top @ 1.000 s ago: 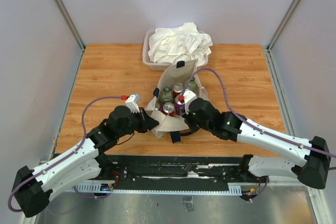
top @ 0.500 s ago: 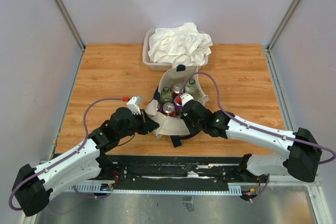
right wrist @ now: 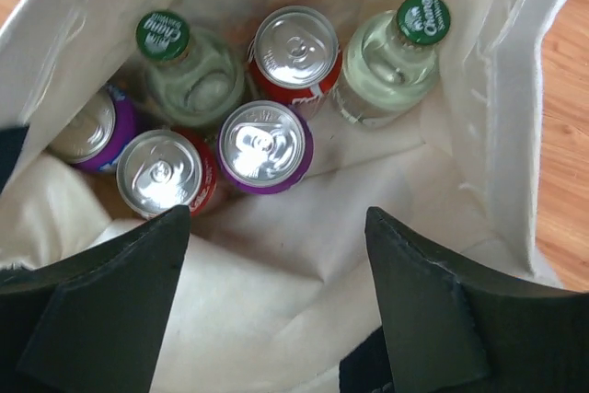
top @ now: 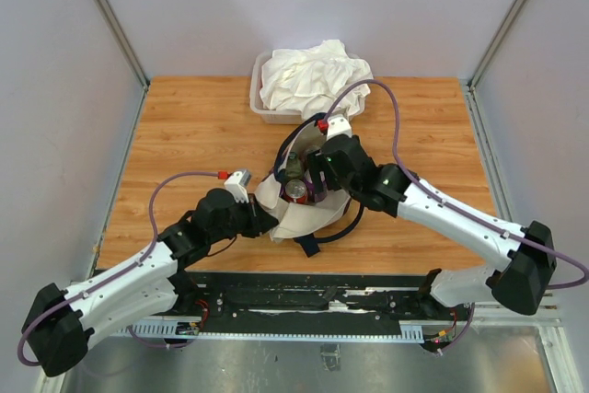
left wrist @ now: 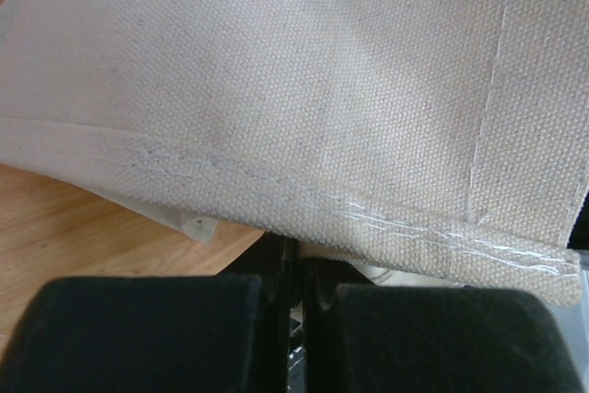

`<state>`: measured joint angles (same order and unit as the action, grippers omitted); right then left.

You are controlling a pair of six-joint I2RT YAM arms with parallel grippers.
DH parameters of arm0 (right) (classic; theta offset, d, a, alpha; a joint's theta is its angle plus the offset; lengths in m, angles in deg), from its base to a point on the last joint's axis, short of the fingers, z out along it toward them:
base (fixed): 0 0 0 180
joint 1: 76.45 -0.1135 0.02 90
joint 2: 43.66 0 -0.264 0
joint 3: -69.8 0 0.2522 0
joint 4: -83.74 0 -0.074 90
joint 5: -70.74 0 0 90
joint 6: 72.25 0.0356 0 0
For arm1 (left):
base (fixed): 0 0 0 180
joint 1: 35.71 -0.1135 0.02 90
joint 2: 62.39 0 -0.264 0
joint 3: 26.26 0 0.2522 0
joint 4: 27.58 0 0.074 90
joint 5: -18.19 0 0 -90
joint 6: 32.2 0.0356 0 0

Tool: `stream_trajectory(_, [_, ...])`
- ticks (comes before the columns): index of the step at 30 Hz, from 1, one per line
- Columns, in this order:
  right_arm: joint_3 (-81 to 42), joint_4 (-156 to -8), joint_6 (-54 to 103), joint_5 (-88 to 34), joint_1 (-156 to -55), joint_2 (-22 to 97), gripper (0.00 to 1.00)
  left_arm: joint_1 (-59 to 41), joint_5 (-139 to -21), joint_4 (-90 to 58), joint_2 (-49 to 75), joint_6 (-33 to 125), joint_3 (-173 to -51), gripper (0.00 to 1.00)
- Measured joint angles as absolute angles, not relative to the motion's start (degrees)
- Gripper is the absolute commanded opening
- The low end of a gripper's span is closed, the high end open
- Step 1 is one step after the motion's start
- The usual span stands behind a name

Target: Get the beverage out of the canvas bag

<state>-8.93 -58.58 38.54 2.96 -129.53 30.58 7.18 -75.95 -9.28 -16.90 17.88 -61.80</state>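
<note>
Our right jaws stand wide apart and hold nothing. Their two dark fingers [right wrist: 101, 319] frame the open mouth of the canvas bag [right wrist: 304, 236] from above, and no drink lies between them. Below them, on the bottom of the bag, we count six drinks standing upright and packed close together. A purple can [right wrist: 264, 146] sits nearest the middle, with a red can [right wrist: 166, 172] right beside it on the left. A second purple can [right wrist: 87, 131] is tucked against the bag's left wall, and a second red can [right wrist: 294, 48] stands behind the middle one. That second red can is flanked by a left bottle [right wrist: 184, 71] and a right bottle [right wrist: 396, 52], both with green caps (the print on the caps reads 'Chang').

Our left jaws are closed to a thin slit and pinch the bag's edge. In the left wrist view the stitched hem runs across just above the black pads [left wrist: 138, 329] and folds down into the gap between them.

From the top view, the left arm [top: 138, 273] reaches the bag's near-left edge. The right arm [top: 451, 223] comes in from the right and bends over the bag's mouth. The bag sits near the middle of the wooden bench [top: 184, 135], with a navy strap [top: 352, 220] looped on the wood at its near-right side. Just behind the bag stands a plastic tub [top: 255, 89] heaped with white cloth [top: 313, 75].
</note>
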Motion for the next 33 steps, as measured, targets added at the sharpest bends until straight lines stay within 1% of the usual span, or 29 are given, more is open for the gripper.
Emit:
stream_trajectory(6, [-10.48,-59.52,40.62,3.75,-128.0,35.62,0.75,7.18,-76.04,-10.39,-15.32,18.56,-61.8,0.0])
stream_trajectory(14, [-10.54,-60.83,43.35,1.67,-125.88,41.53,0.71,7.18,-76.1,-10.66,-15.04,19.02,-61.8,0.0])
stream_trajectory(24, [-10.59,-63.61,44.82,-1.1,-124.94,44.43,0.74,7.18,-76.1,-10.61,-15.04,19.06,-61.8,0.0])
stream_trajectory(33, [-10.76,-64.79,45.84,-0.82,-124.74,47.14,0.72,7.18,-76.23,-10.59,-15.04,19.21,-61.8,0.01])
